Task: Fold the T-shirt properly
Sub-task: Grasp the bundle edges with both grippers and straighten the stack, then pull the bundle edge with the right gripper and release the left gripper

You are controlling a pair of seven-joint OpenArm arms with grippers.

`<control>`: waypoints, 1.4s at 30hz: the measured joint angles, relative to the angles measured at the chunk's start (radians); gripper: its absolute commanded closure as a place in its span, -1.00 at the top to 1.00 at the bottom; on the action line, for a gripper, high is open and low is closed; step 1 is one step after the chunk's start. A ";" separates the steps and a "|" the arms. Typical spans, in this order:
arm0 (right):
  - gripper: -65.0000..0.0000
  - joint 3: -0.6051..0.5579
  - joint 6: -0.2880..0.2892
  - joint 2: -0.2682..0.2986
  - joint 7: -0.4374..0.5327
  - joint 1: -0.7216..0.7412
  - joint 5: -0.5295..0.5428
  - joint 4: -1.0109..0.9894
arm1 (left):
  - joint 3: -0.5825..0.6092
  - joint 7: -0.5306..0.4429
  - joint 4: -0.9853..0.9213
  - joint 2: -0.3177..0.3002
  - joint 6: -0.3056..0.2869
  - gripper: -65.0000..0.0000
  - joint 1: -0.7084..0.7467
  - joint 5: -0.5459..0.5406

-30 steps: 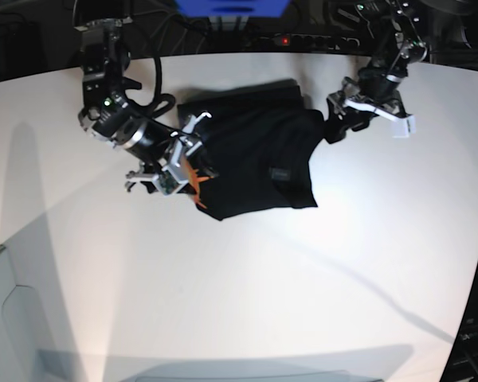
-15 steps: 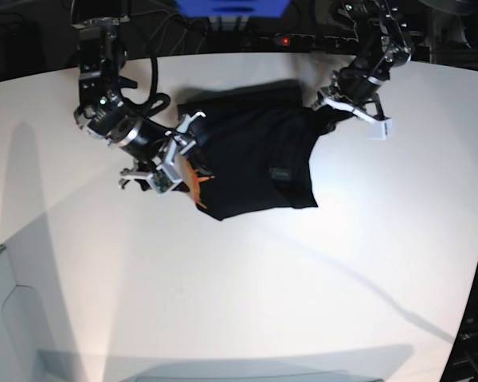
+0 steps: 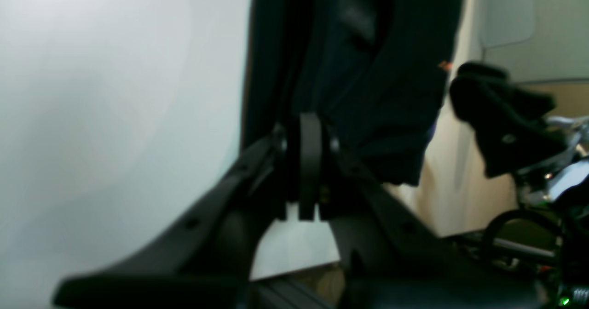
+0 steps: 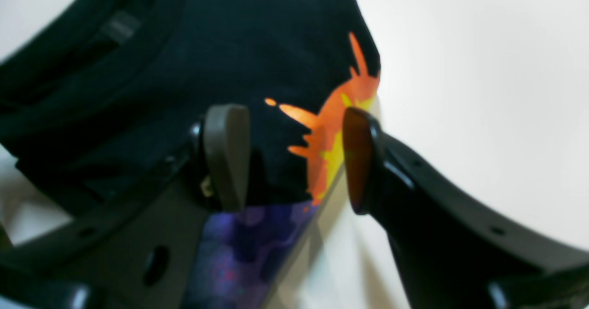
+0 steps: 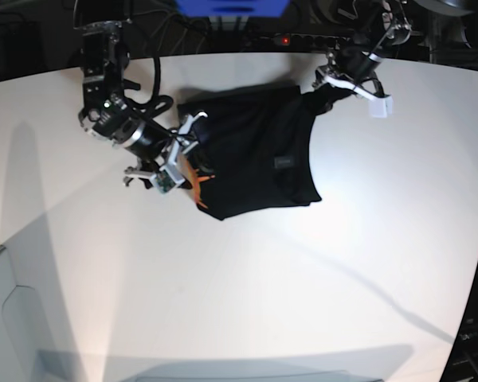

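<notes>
Two tools work the cloth from opposite ends. Nearest in the base view, the right tool point(image 5: 174, 163) sits at the shirt's edge on that view's left; its wrist camera shows the fingers point(image 4: 226, 155) spread, with the orange-and-purple print point(image 4: 327, 129) of the T-shirt point(image 5: 251, 155) lying between them, one finger over black cloth and the other out over bare desk point(image 5: 247, 294). That straddle reads as readiness to pinch or a fresh release of this edge; I cannot tell which, nor whether either pad touches fabric.

Farther back, the left tool point(image 5: 334, 79) is pressed together on a corner of the T-shirt near the desk's rear edge, the cloth drawn up toward it from the bundle. Holding that corner high likely serves to carry a layer across for a fold.

Much is hard to read: both wrist views are blurred, the black folds merge, and sleeves and collar cannot be separated. A small grey patch point(image 5: 283, 163) on top may be a tag.
</notes>
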 measured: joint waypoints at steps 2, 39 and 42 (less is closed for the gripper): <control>0.01 0.000 0.000 0.000 0.003 0.014 0.000 0.000 | 0.000 -0.002 -0.027 0.000 0.000 -1.00 -0.003 -0.002; -1.00 -0.002 0.000 -0.108 0.003 0.182 0.002 -0.173 | 0.000 -0.051 -0.211 -0.009 0.000 -1.00 -0.066 0.000; -1.00 -0.002 0.000 -0.107 0.003 0.212 -0.002 -0.264 | 0.000 -0.052 -0.239 -0.009 0.000 -1.00 -0.066 -0.001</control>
